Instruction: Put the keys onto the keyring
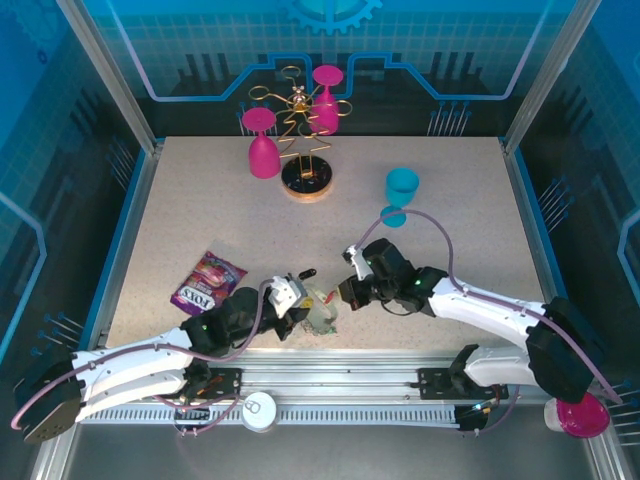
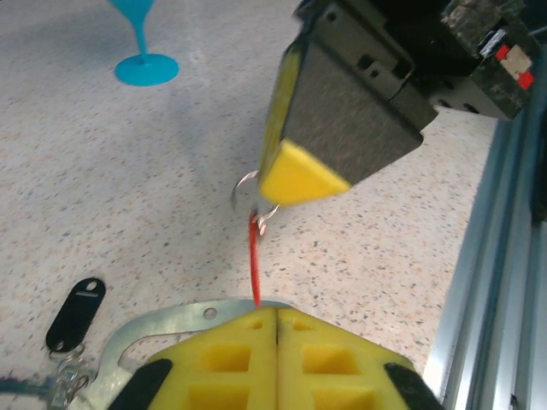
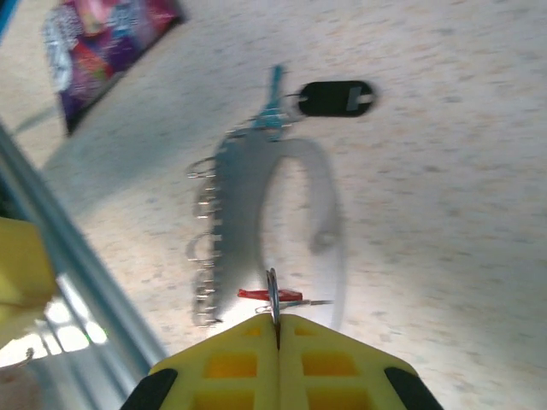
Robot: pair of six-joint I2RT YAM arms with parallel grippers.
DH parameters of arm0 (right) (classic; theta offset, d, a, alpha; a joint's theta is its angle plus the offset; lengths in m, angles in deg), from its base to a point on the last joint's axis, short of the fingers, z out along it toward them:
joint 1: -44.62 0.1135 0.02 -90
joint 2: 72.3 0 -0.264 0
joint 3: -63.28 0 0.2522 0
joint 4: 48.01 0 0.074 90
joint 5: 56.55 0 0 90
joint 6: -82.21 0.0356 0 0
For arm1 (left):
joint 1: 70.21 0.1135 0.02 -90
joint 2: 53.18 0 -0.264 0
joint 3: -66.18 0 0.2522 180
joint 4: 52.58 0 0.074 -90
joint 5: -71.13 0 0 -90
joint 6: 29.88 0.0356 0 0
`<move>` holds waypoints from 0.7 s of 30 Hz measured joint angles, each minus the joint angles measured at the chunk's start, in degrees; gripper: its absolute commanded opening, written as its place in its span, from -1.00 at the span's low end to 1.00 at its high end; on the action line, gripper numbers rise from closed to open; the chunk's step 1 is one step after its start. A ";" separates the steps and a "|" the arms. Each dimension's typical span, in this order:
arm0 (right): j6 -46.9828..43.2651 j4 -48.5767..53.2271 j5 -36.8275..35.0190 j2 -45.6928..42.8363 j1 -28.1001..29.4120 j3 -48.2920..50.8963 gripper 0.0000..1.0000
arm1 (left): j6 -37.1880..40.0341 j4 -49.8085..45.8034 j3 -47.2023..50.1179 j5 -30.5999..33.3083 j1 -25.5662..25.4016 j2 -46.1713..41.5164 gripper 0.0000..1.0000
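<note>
On speckled table (image 3: 444,128): grey metal oval keyring (image 3: 244,188), thin red key (image 3: 256,295).

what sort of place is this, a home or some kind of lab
Most likely a robot lab cell or demo booth, not a home: two arms bolted to a metal rail at a table's edge, blue circuit-print panels walling it in, and props such as plastic goblets.

The right gripper (image 3: 275,329) pinches a small ring (image 3: 272,286) at the red key (image 3: 256,295), over the keyring (image 3: 248,184).
</note>
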 measured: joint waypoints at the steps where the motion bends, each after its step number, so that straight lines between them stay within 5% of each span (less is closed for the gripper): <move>1: -0.66 1.18 -1.27 -0.44 -0.55 0.00 -1.00 | -1.20 -0.46 -0.02 0.94 -0.04 0.00 -0.42; 4: -2.84 4.79 -5.09 -0.98 -1.77 0.00 -1.00 | -6.56 -2.38 -0.11 4.22 -0.09 0.00 0.09; 8: -4.66 8.46 -8.20 -0.24 -2.23 0.00 -1.00 | -16.50 -8.07 -1.51 9.31 -0.09 0.17 0.28; 15: -5.03 11.15 -10.25 2.38 -2.32 0.00 -1.00 | -44.06 -26.27 -8.20 20.02 0.70 1.33 0.20; 21: -5.01 11.72 -10.97 2.49 -2.32 0.00 -1.00 | -65.64 -35.80 -9.75 20.44 4.74 3.28 0.26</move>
